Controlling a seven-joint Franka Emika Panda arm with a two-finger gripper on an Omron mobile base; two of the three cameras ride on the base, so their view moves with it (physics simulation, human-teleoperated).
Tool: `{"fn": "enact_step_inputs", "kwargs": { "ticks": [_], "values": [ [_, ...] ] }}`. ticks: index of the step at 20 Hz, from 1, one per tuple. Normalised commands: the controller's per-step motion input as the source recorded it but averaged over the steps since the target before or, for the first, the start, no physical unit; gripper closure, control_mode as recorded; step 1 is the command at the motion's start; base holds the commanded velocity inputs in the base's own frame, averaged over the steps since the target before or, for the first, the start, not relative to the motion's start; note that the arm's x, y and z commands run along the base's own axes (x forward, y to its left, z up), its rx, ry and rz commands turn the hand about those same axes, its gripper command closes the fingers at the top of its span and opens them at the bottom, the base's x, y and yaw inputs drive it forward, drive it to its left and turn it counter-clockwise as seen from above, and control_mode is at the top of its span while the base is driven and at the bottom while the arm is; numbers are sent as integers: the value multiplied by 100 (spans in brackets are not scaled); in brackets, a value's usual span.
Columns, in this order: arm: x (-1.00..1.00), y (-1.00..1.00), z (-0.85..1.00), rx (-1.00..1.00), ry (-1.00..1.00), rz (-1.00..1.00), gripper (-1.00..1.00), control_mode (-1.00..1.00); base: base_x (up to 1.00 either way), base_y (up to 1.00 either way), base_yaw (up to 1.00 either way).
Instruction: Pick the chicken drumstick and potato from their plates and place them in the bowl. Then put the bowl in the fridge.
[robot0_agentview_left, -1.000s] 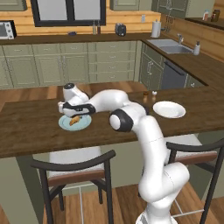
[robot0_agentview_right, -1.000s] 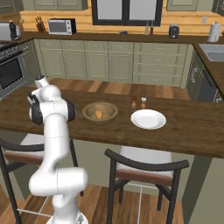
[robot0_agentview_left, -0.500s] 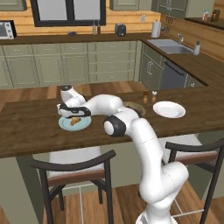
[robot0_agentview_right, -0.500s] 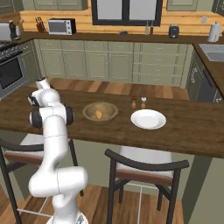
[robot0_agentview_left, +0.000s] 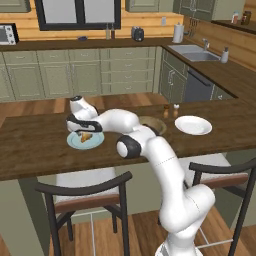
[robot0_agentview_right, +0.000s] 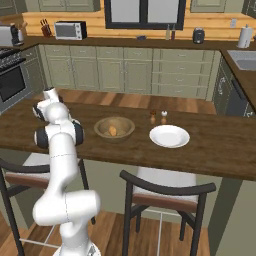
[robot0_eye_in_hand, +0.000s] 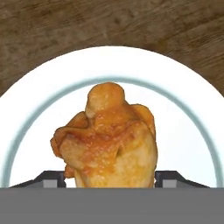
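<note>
Reaching far left over the tabletop (robot0_agentview_left: 30, 150), the gripper (robot0_agentview_left: 84, 131) sits low over the pale blue plate (robot0_agentview_left: 75, 142), its jaws spread either side of the chicken drumstick (robot0_eye_in_hand: 107, 140), which lies on that plate; whether they press it I cannot tell. The potato (robot0_agentview_right: 113, 131) lies inside the wooden bowl (robot0_agentview_right: 102, 125), mid-tabletop, left of a second plate (robot0_agentview_right: 169, 136).

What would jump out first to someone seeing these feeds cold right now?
The chicken drumstick looms golden-brown in the hand view, lying on its pale blue plate with a dark finger tip at each side. From the left base view, the gripper hangs low over that plate at the counter's left. To the right, the potato already sits in the wooden bowl.
</note>
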Motion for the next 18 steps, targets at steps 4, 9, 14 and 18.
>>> {"fn": "enact_step_inputs", "kwargs": {
  "ticks": [4,9,14,18],
  "values": [
    [-29,-10,-32,0,2,0,100,-100,0,0,0],
    [-58,-32,51,2,0,-3,100,-100,0,0,0],
    [-59,-68,65,1,-7,-6,100,-100,0,0,0],
    [-49,-100,13,0,-7,-10,100,-100,0,0,0]
  ]
}}
